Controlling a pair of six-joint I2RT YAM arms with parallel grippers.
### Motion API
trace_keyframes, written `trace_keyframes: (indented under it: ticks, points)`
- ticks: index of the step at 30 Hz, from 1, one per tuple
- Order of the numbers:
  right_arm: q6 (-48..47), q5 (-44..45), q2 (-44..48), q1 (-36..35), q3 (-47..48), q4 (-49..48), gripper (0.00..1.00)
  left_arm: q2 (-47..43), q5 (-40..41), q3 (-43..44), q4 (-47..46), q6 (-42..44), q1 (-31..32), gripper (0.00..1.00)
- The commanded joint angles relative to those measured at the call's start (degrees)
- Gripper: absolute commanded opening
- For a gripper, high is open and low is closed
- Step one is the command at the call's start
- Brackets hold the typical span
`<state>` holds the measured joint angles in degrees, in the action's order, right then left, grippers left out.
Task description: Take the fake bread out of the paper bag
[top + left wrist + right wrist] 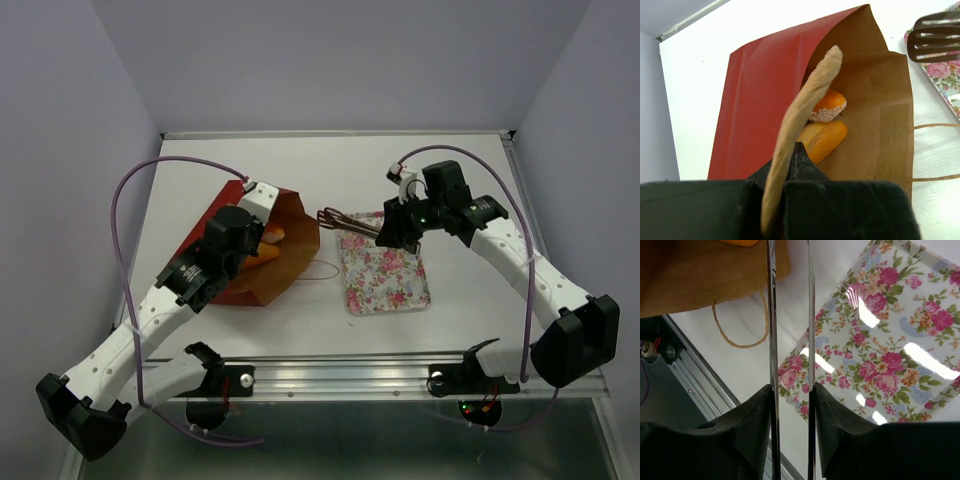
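From above, the paper bag lies on its side with its mouth facing right. The left gripper is pinched on the upper cord handle, holding the mouth open so that the fake bread shows orange just inside. The right gripper grasps metal tongs, whose slotted tips hang just outside the mouth, over the near corner of the floral tray. In the left wrist view the left gripper is clenched on the twisted paper handle. Behind it lie a roll with a pale end and a long loaf, touching each other against the bag's lower wall. The tongs wait at the upper right. In the right wrist view the right gripper has both tong arms pressed between its pads, and they stand close together. To do this step well, the tips probably need to spread before they enter low, under the raised lip, then close across the loaf's middle. The cord handle lying by the mouth could snag the tips, and the sagging paper may catch them too.
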<state>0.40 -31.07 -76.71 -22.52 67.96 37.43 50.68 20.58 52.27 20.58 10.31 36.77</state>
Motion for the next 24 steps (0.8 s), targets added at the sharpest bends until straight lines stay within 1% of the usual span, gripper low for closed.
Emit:
trace_keyframes:
  ticks: [1,8,10,11,14,17,19,20,22,24]
  points:
    - [-1.9,0.0,3.8,-2.7,3.4,3.3,0.41,1.2,1.0,2.7,-1.7,-0.4,0.4,0.0]
    - [-5.3,2.9,7.8,-6.1,6.0,6.8,0.41,1.8,0.4,3.2,-1.8,-1.0,0.6,0.0]
    - [-6.9,3.5,7.5,-9.0,6.3,7.5,0.42,1.6,0.3,3.3,-1.9,-1.2,0.6,0.0]
    - [-6.9,4.1,7.5,-9.0,6.1,7.5,0.42,1.6,0.2,3.4,-1.9,-1.3,0.6,0.0]
    - [-8.6,7.2,5.1,-13.2,6.3,6.0,0.42,1.4,-0.3,3.5,-1.5,-1.3,0.8,0.0]
    - [-11.8,9.3,1.8,-17.5,7.1,2.2,0.42,1.2,-0.5,3.5,-1.1,-1.3,1.0,0.0]
    - [-12.5,11.3,-1.2,-19.7,8.2,1.2,0.44,1.1,-0.5,3.5,-0.7,-1.5,1.2,0.0]
    - [-13.1,13.9,-2.5,-20.2,9.6,0.3,0.45,1.1,-0.6,3.5,-0.6,-1.6,1.4,0.0]
    - [-13.4,16.5,-5.7,-21.4,11.0,-1.0,0.48,1.0,-0.8,3.5,-0.5,-1.5,1.6,0.0]
    - [-13.2,19.1,-7.4,-21.4,12.2,-3.2,0.48,1.0,-0.7,3.4,-0.2,-1.7,1.9,0.0]
